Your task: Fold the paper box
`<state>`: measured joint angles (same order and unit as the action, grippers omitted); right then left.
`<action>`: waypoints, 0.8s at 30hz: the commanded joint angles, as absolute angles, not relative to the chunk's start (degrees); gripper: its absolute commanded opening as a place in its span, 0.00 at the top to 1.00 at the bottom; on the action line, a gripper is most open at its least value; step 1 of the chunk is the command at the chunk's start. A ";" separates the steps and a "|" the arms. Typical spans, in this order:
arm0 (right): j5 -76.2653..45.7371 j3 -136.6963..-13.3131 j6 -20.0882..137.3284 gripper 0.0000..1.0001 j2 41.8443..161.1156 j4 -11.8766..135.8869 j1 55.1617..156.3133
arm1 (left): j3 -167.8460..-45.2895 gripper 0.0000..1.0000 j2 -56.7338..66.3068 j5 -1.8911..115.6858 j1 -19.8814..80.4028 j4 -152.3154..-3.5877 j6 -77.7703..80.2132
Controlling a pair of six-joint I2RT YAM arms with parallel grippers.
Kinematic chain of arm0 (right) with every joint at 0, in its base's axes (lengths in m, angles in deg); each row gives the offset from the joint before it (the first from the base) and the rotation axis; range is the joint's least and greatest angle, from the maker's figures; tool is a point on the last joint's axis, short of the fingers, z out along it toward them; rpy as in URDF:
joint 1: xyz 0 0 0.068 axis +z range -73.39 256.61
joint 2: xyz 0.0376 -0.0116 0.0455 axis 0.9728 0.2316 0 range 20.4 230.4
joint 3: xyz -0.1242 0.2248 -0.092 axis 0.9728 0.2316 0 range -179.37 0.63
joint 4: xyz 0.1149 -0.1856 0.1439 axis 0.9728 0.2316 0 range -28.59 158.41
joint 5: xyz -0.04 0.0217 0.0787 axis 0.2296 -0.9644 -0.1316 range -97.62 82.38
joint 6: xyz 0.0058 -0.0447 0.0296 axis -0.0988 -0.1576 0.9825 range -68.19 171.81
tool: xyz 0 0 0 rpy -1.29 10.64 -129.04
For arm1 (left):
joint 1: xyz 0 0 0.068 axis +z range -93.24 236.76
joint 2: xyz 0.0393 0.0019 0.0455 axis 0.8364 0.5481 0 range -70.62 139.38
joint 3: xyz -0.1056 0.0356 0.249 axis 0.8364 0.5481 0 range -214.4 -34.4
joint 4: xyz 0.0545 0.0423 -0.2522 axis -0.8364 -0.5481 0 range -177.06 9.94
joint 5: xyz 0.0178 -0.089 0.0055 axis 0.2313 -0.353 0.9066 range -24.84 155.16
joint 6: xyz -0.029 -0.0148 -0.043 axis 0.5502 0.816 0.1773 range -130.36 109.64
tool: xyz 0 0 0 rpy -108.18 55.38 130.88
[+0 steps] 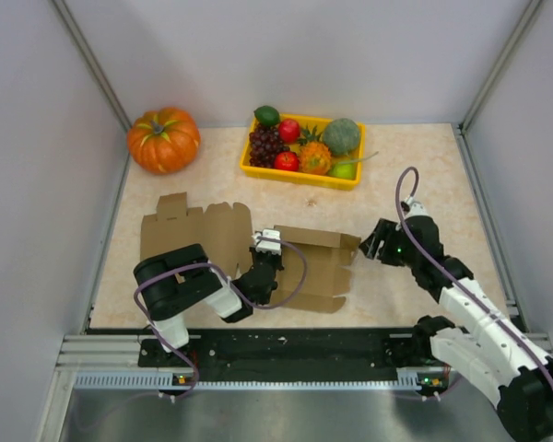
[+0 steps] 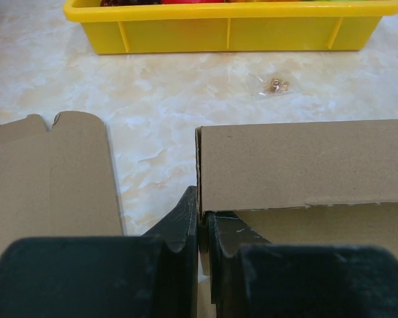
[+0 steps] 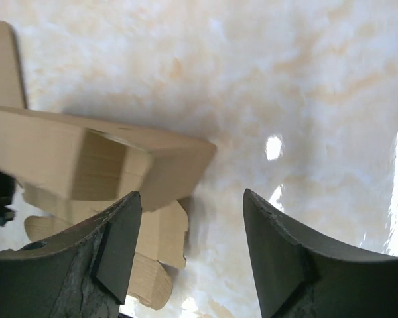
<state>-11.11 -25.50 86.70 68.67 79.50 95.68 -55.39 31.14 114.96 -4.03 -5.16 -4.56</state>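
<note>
box: paper box (image 1: 304,262) half-raised on the bench (image 1: 415,166), lid panel flat to its left
left tool (image 2: 200,222): clenched on the box's wall edge
right tool (image 3: 192,199): released, nothing in it, just beside the right corner flap
tip: anchor with left, nudge the flap inward gently

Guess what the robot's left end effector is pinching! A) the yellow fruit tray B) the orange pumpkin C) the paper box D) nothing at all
C: the left wrist view shows the left end effector closed on the edge of an upright wall of the paper box.
</note>
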 commanded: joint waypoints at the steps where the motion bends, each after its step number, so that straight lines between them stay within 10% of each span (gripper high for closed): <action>1: -12.80 -33.36 73.19 0.35 65.92 84.34 95.07 | -56.90 1.00 30.98 115.78 -4.24 -2.98 -5.43; 18: -22.03 -53.07 59.19 0.59 94.83 94.54 97.26 | -56.37 1.00 32.30 115.34 -4.41 -0.60 -6.84; 24: -24.66 -54.04 62.69 0.91 98.27 96.91 99.55 | -56.37 1.00 32.83 115.35 -4.59 -0.34 -5.96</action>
<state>-21.12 -51.27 60.82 96.56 94.71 97.65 -55.74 32.34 115.68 -4.12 -5.14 -6.24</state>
